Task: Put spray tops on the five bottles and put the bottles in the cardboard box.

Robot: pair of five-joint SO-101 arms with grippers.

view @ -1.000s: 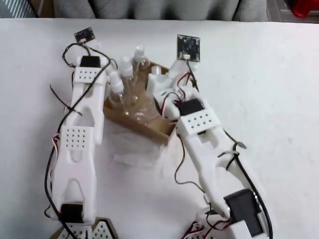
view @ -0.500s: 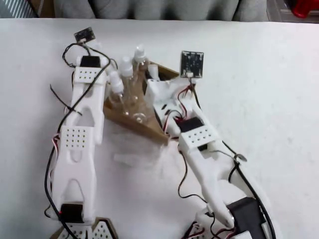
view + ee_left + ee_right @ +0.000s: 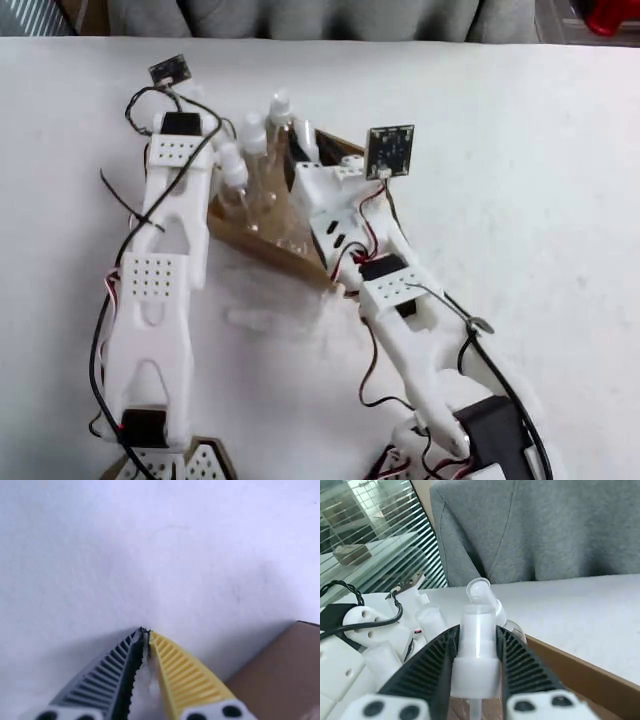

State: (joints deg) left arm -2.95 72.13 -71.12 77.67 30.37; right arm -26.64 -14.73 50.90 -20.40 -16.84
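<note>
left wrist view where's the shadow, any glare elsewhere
Left wrist view: a soft shadow pools on the white table around the shut grey and yellow hand and beside the brown cardboard box. Right wrist view: daylight comes through the slatted window blinds and lights the white plastic spray top in the black hand evenly. High view: the arms cast only faint shadows on the table.

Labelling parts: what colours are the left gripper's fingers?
Left gripper: one grey, one yellow; left wrist view.
</note>
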